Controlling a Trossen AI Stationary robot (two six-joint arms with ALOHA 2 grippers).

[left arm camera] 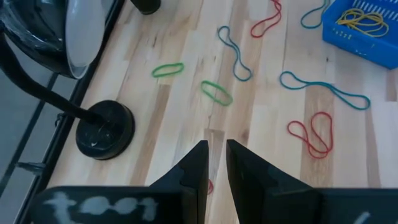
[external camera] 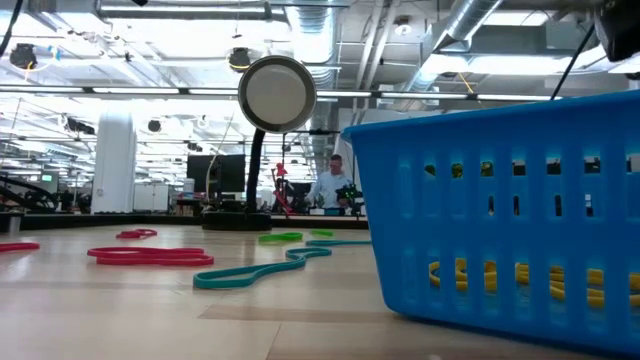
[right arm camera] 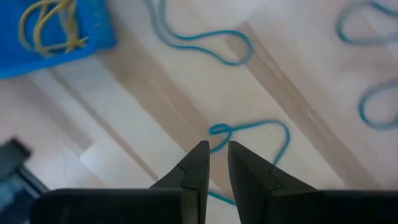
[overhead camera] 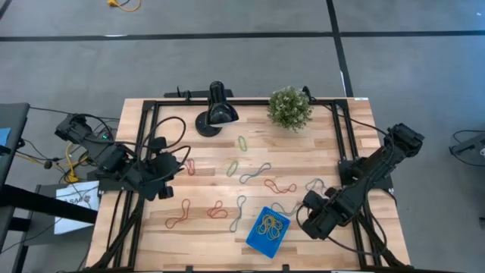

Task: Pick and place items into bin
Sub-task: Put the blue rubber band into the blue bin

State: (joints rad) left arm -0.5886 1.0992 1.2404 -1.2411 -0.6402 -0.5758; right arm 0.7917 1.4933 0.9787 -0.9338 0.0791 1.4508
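L arm, dark six-joint, is reaching in from the table's left side, elbow folded, wrist angling inward toward the table's middle. Its dark two-finger left gripper (overhead camera: 161, 184) is hanging high over the left part of the wood; in the left wrist view the fingers (left arm camera: 194, 167) are sitting nearly together w/ only a narrow slit between them, nothing pinched.

R arm, same dark build, is stretching diagonally from the table's right edge toward the near-centre, forearm sloping down. The dark two-finger right gripper (overhead camera: 312, 218) is pointing down at the tabletop; its fingers (right arm camera: 196, 164) are likewise showing just a thin gap, tips parallel, nothing between them.
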